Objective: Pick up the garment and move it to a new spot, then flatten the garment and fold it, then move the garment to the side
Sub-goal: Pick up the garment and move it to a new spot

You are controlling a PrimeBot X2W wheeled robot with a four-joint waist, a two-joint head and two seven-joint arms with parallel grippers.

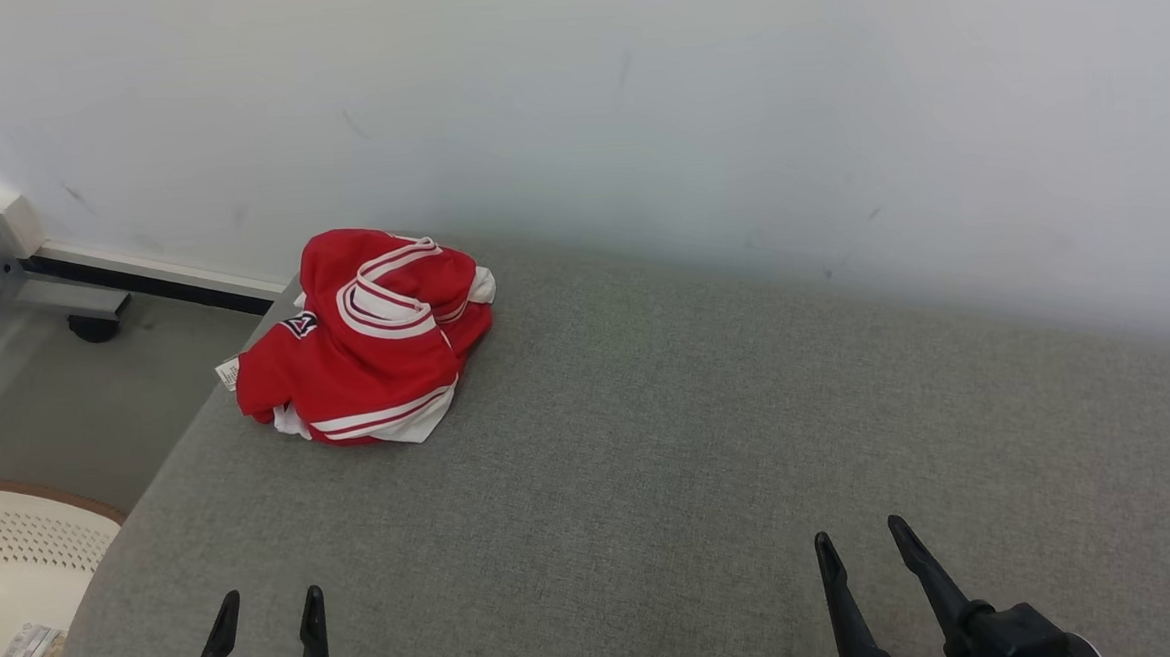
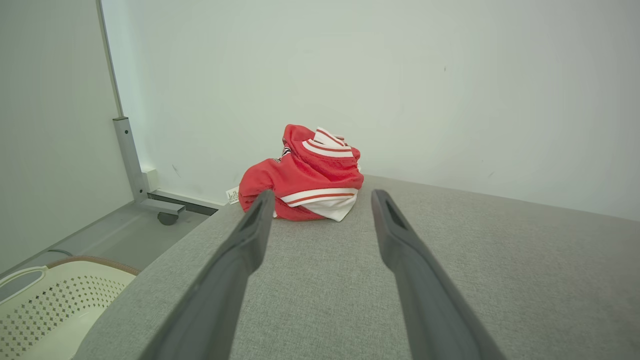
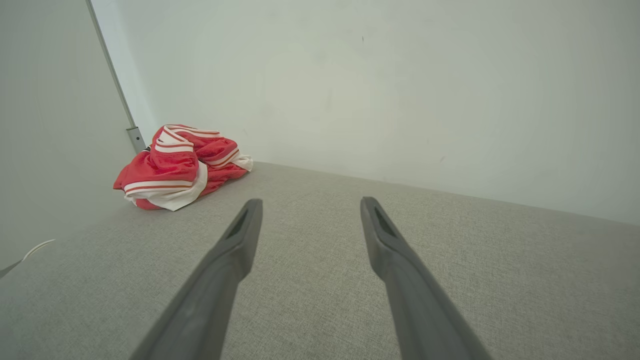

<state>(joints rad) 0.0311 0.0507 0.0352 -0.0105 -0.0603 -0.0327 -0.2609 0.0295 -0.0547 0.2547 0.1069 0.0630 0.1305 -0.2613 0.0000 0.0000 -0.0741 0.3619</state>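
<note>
Where the counter (image 1: 652, 465) has its near edge, both grippers hang low: left gripper (image 1: 271, 595) at the counter's near left, right gripper (image 1: 859, 529) at its near right. Each has its fingers spread wide, grasping nothing. Bare grey cloth lies beyond them. At the counter's far left corner sits the garment (image 1: 366, 350), red with white bands, bunched in a heap with no plain long axis. It lies almost straight ahead of the left fingers, well off to the left of the right ones. We judge the left arm nearer; pick-up not yet begun.
</note>
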